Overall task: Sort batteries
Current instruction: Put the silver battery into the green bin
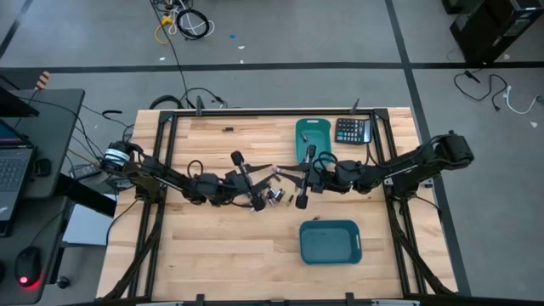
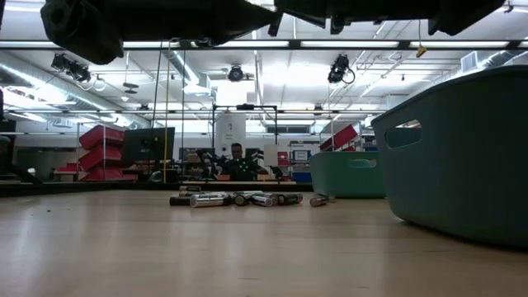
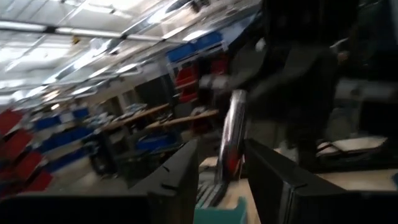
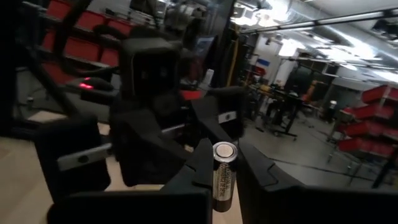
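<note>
Both arms met over the middle of the wooden tabletop [image 1: 221, 255], fingers facing one another. The right claw [image 4: 225, 177] pinched a single silver battery [image 4: 224, 176] between its two dark fingers; the right wrist view showed the cell standing on end with its round cap uppermost. The left claw [image 3: 221, 171] stood spread around the same battery [image 3: 230, 140], its fingers [image 3: 177, 171] clear of the cell on either side, as seen in the left wrist view.

Most of the remaining batteries [image 2: 239, 199] lay in a loose heap on the tabletop below the claws; in the high view the heap [image 1: 274, 196] sat just beside the left arm's fingers. Silver and dark cells were mixed together.

Surrounding items: a teal bin [image 1: 331, 241] stood on the near right of the tabletop, and a second teal bin [image 1: 312, 136] stood at the far edge, with a black calculator [image 1: 353, 130] just to its right. A laptop [image 1: 10, 166] and a mouse [image 1: 28, 268] occupied a side desk to the left.

The high view showed the held cell only as a small silver spot between the right claw's fingertips. In the low view only the arm undersides [image 2: 148, 21] appeared along the top edge, while the near bin [image 2: 462, 148] blocked the right side. A person [image 2: 238, 162] sat in the room beyond the heap.
</note>
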